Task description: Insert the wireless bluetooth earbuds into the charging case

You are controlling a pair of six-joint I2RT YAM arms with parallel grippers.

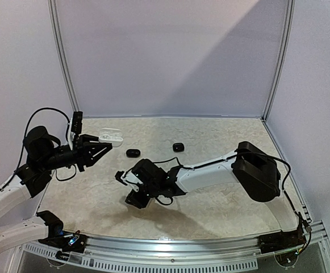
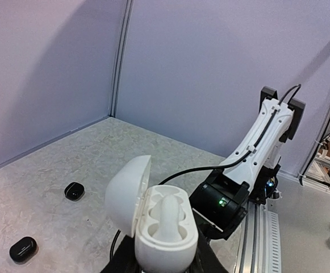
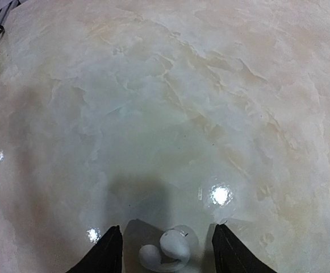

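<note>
A white earbud [image 3: 173, 245] lies on the desk [image 3: 165, 114] between the widely spread fingers of the right hand [image 3: 167, 230]. Neither finger touches it, and bare marbled surface stretches beyond. The left hand [image 1: 105, 142] clasps the open white charging case [image 2: 165, 227] near the back-left wall. Two black rounded pieces [image 1: 133, 153] [image 1: 178, 147] lie mid-desk, well apart.

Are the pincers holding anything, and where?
The left pincer grips the open white case by its bottom; the right pincer, open, straddles a white earbud.

Earbud [image 3: 166, 251] on table [image 3: 153, 114] betw. R jaws; case [image 2: 163, 227] in L jaws.
</note>
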